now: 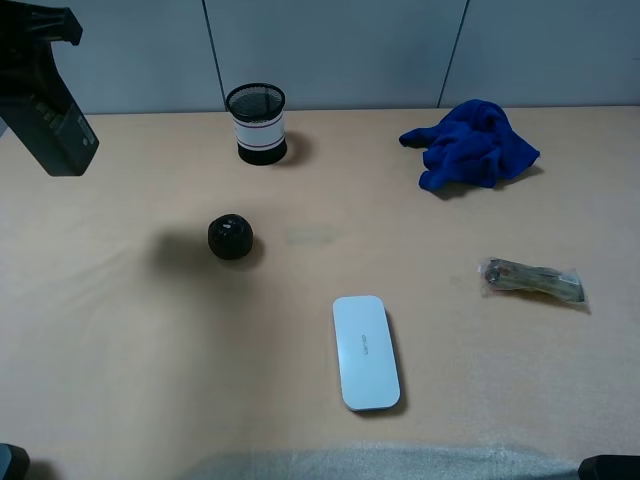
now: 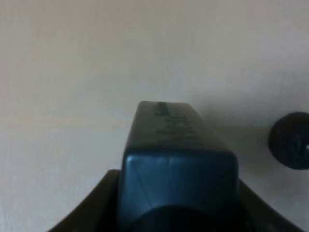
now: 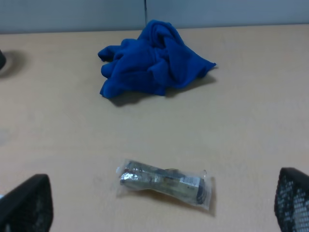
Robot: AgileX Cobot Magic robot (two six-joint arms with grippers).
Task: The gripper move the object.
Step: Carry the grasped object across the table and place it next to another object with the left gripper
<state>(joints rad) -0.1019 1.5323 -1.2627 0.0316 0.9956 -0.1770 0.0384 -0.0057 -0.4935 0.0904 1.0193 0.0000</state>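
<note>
The object point(image 1: 52, 125), a dark green-black rectangular bottle, hangs in the air at the far left of the exterior high view, well above the table. My left gripper point(image 1: 35, 40) is shut on it from its upper end. In the left wrist view the bottle point(image 2: 178, 159) fills the middle, with a dark finger point(image 2: 94, 205) on each side of it. My right gripper point(image 3: 159, 210) is open, its fingertips point(image 3: 26, 203) set wide apart at the picture's lower corners, with nothing held between them.
A black ball point(image 1: 230, 237) lies on the tan table point(image 1: 130, 340), below and right of the held bottle. A black mesh cup point(image 1: 257, 123) stands at the back. A blue cloth point(image 1: 472, 145), a clear packet point(image 1: 532, 281) and a white case point(image 1: 365, 350) lie further right.
</note>
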